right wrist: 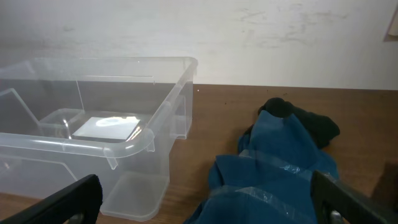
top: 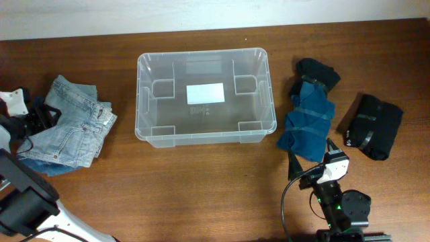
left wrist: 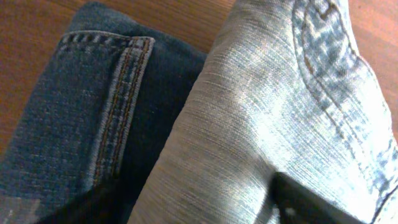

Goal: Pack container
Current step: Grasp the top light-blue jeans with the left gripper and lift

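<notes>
The container (top: 143,101), a clear plastic tub with a white label on its base, stands at the table's middle with nothing in it; it also shows in the right wrist view (right wrist: 149,140). My left gripper (top: 46,115) is open and pressed down on a pile of folded jeans (top: 74,128). Its fingers (left wrist: 193,202) straddle the light denim fold (left wrist: 267,106), beside darker denim (left wrist: 68,112). My right gripper (top: 312,156) is open and empty at the near end of a taped blue garment (top: 309,121). The garment lies between the fingers (right wrist: 208,196) in the wrist view (right wrist: 280,168).
A black garment (top: 319,70) lies at the far end of the blue one. A taped black bundle (top: 373,124) lies at the right. Bare wood runs along the table's front. A pale wall (right wrist: 249,37) stands behind the table.
</notes>
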`<state>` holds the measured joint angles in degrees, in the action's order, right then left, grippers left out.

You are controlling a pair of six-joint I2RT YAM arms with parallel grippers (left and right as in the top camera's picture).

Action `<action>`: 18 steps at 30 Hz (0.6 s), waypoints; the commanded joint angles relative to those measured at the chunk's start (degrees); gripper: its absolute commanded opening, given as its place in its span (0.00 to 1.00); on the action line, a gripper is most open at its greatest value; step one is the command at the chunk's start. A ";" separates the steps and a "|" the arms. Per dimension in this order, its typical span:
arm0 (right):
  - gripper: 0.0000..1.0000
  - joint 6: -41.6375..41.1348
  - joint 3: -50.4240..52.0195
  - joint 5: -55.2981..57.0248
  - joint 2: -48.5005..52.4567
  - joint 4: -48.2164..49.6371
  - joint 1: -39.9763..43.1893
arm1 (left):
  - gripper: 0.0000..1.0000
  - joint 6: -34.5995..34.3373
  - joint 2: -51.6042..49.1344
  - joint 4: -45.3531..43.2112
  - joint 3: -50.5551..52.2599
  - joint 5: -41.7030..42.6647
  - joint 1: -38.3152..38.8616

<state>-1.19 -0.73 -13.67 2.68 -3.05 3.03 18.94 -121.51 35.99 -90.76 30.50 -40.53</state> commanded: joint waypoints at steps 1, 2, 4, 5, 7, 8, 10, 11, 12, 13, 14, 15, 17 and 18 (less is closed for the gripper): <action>0.98 0.35 0.42 -0.94 -0.33 -0.11 0.33 | 0.53 -3.34 -1.68 0.48 -0.44 3.82 0.85; 0.98 0.35 0.42 -0.94 -0.33 -0.11 0.33 | 0.41 -4.26 -1.68 0.50 -0.44 4.26 0.90; 0.98 0.35 0.42 -0.92 -0.33 -0.11 0.33 | 0.16 -7.10 -1.68 0.50 -0.44 4.28 0.90; 0.98 0.35 0.42 -0.94 -0.33 -0.11 0.33 | 0.11 -8.83 -1.68 0.48 -0.44 4.28 0.90; 0.98 0.35 0.42 -0.92 -0.33 -0.11 0.33 | 0.02 -12.72 -1.68 0.46 -0.50 4.31 0.90; 0.98 0.35 0.42 -0.92 -0.33 -0.11 0.33 | 0.01 -14.86 -1.57 0.81 -0.72 4.39 0.90; 0.99 0.35 0.42 -0.92 -0.33 -0.11 0.33 | 0.01 -17.07 -1.05 1.31 -1.33 6.58 1.03; 0.98 0.35 0.42 -0.92 -0.33 -0.11 0.33 | 0.01 -17.11 -0.61 1.29 -1.62 8.50 1.20; 0.99 0.35 0.42 -0.94 -0.33 -0.11 0.33 | 0.01 -17.51 -0.13 1.29 -2.14 10.03 1.46; 0.98 0.35 0.42 -0.92 -0.33 -0.11 0.33 | 0.01 -18.16 0.35 1.33 -2.75 11.19 1.79; 0.98 0.35 0.42 -0.92 -0.33 -0.11 0.33 | 0.01 -18.32 1.33 1.70 -4.11 13.31 2.40; 0.98 0.35 0.42 -0.94 -0.33 -0.13 0.33 | 0.01 -18.29 1.81 2.01 -4.90 14.03 2.80; 0.98 0.35 0.42 -0.94 -0.33 -0.13 0.33 | 0.01 -18.18 3.67 3.13 -7.30 15.28 4.22; 0.98 0.35 0.42 -0.92 -0.33 -0.13 0.33 | 0.01 -18.03 4.59 3.69 -8.35 15.19 4.94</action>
<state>-1.21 -0.73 -13.67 2.68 -3.05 3.03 3.27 -121.47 39.66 -94.08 38.65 -38.76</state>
